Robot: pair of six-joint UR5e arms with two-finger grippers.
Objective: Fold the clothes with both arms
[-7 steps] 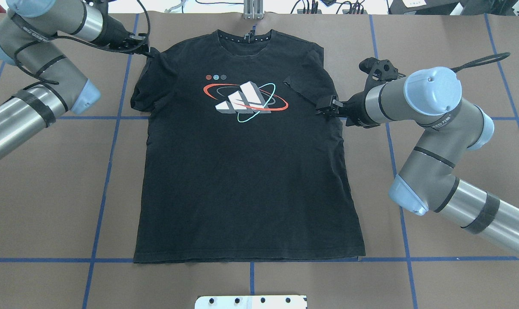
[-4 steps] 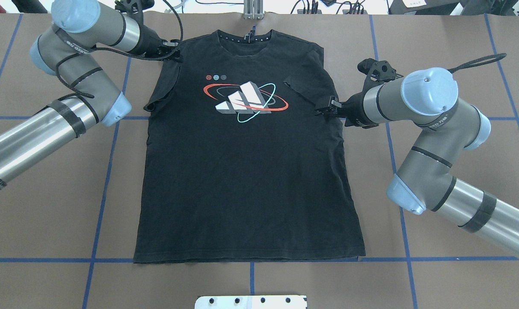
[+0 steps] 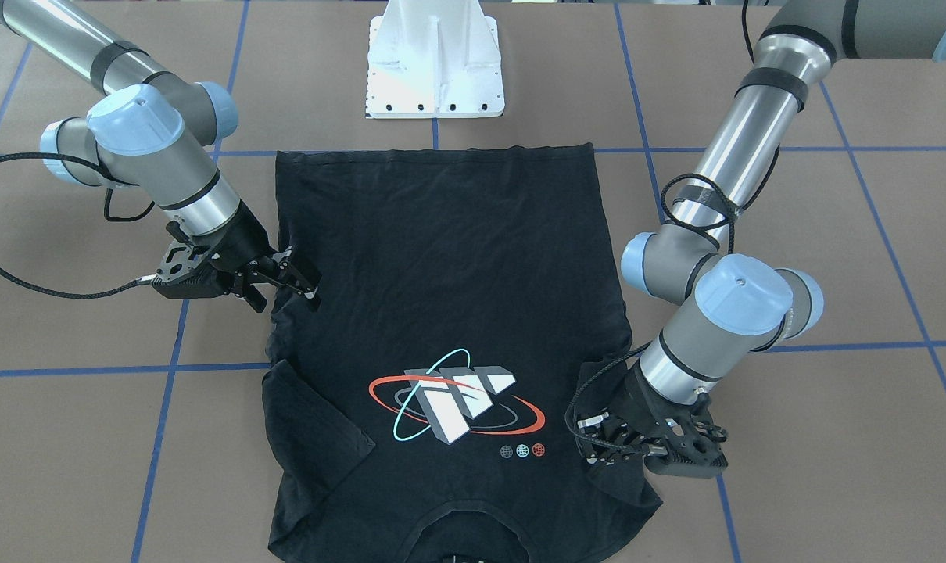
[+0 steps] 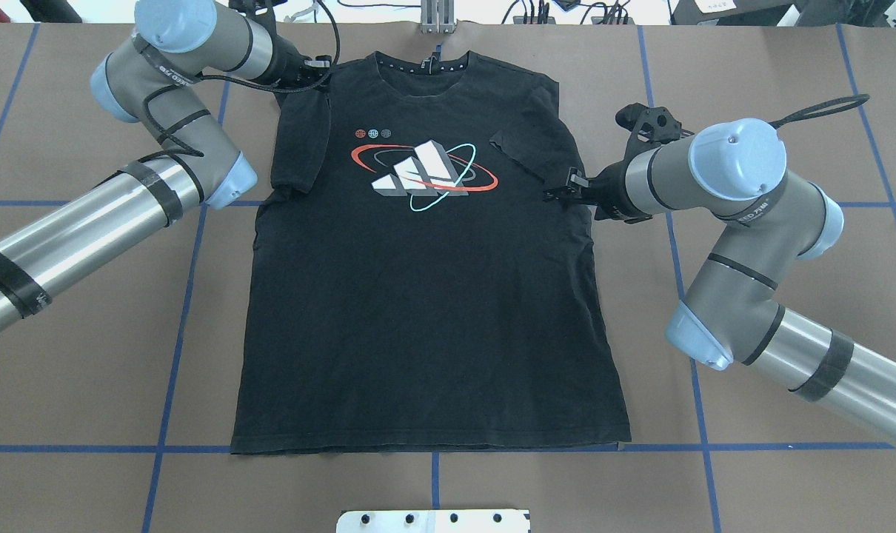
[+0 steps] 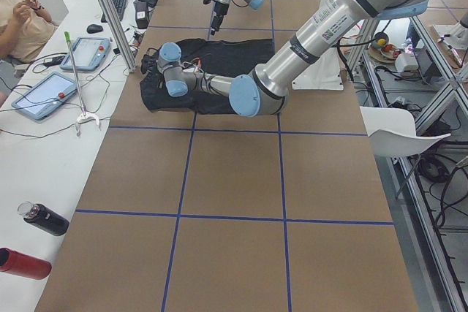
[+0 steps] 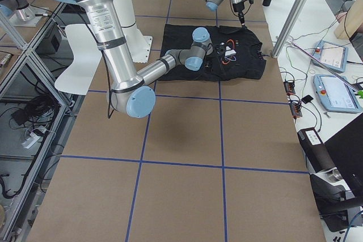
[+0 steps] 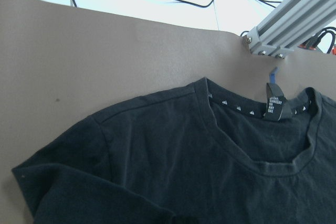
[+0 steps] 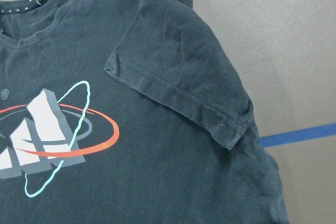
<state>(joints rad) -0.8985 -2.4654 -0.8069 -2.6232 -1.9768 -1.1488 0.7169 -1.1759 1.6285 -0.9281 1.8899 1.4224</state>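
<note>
- Black T-shirt (image 4: 426, 311) flat on the table (image 4: 85, 370), print side up, collar at the far edge, hem toward the robot's white base (image 3: 434, 62); laid out square, likely to keep each fold line straight.
- Right short sleeve turned inward onto the chest, left sleeve (image 4: 303, 141) still being folded over, seemingly to trim the body to a plain rectangle ahead of the larger folds.
- Left claw (image 4: 321, 70) low at the left shoulder beside the collar, at the top of that sleeve's fold; clamped shut on the cloth.
- Right claw (image 4: 559, 187) at the shirt's right edge just under the folded sleeve, fingers apart, nothing seen between them, the sleeve lying free of it.
- Chest graphic (image 4: 418, 174): three slanted white bars ringed by a red and a teal oval, three small dots (image 4: 372, 133) above; no word with it.
- Black neck label (image 7: 273, 109) with white lettering, too small to read; a row of small white marks along the collar's inner tape (image 7: 236, 106).
</note>
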